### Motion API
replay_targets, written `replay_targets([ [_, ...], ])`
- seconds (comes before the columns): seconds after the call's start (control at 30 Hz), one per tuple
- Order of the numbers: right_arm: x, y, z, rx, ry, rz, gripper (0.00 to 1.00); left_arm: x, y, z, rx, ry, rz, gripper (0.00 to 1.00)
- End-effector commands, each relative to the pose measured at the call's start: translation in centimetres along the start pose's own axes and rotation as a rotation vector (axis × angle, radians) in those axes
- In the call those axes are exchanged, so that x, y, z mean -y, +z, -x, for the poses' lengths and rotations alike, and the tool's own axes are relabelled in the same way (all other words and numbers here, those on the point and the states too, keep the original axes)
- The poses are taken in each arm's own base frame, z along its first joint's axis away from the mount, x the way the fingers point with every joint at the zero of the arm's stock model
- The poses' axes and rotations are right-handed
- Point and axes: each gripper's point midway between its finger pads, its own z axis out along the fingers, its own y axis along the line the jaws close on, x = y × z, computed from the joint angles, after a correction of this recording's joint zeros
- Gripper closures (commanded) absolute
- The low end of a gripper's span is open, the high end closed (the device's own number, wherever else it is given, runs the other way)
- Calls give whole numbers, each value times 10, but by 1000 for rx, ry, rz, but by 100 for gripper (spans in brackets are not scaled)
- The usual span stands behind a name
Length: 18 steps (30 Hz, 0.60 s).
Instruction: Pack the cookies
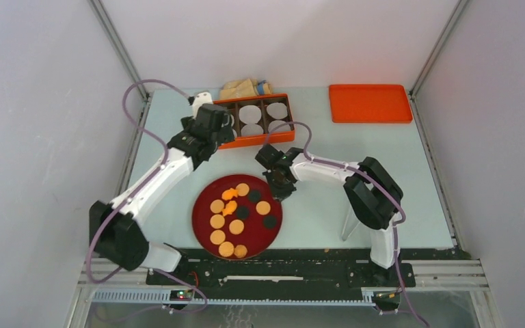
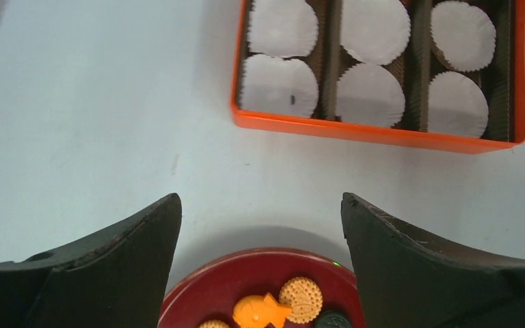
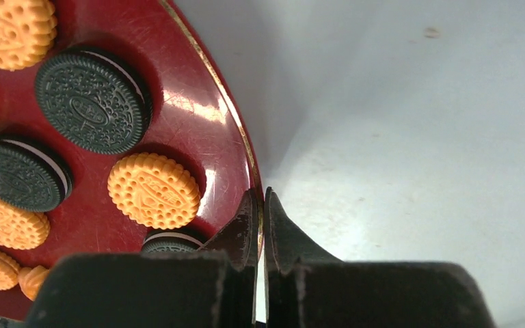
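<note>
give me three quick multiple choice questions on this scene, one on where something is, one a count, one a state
1. Where do the cookies lie? A in the orange box; B on the dark red plate; C on the bare table.
2. How many white paper liners are in the box? A four; B eight; C six.
3. How is the right gripper? A shut on the plate's rim; B wide open over the box; C holding a liner.
Answers: B, the top view shows them on the plate; C, the left wrist view shows six; A, its fingers pinch the gold-edged rim.
</note>
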Motion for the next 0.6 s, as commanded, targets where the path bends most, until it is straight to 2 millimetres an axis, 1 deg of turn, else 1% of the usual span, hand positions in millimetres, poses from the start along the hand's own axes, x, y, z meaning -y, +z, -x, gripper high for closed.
replay_targets([
  [0.0,47,-14,19,72,96,-114,100,56,23,29,23,-3,-146,9],
  [0.13,88,-22,30,94,183,-185,100,84,44,36,4,33,-192,10],
  [0.27,128,-30,36,113,273,-234,100,104,58,48,17,68,-221,10],
  [0.3,135,-31,37,116,286,-242,100,108,64,48,12,78,-226,11],
  [0.33,141,-33,37,119,297,-250,100,112,70,43,-1,91,-231,14],
  [0.43,148,-36,36,119,299,-257,99,129,86,39,-20,108,-258,23],
  [0.5,146,-37,34,114,288,-255,97,137,99,33,-37,116,-264,30],
  [0.57,139,-37,30,104,272,-245,96,143,113,28,-51,126,-256,40],
])
